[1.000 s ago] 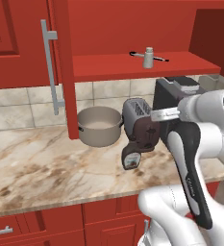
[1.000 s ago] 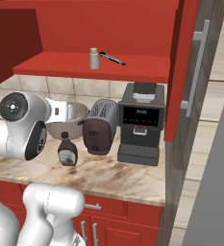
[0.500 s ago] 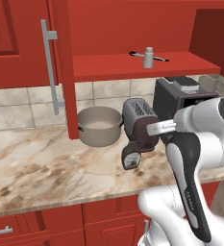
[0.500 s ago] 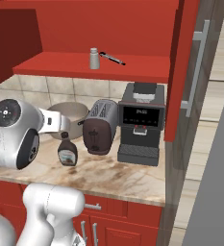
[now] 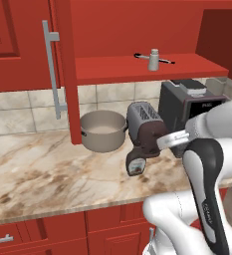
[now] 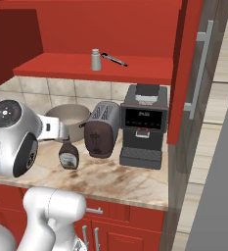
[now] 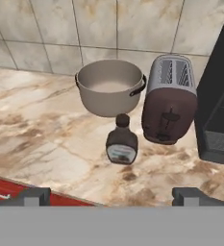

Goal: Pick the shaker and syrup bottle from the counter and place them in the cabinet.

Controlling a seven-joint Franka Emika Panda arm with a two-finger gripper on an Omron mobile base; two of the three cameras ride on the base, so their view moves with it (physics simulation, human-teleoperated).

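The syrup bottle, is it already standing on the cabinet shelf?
No, the syrup bottle stands on the counter, in front of the pot.

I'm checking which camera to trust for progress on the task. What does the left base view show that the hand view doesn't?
Left base view alone: the shaker on the cabinet shelf beside a thin dark rod, and the door's bar handle. Hand view alone: the open pincer tips. Both: the syrup bottle on the counter, pot, toaster, coffee machine.

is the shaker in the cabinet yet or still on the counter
In the cabinet: the small pale grey cylindrical shaker stands upright on the red cabinet shelf.
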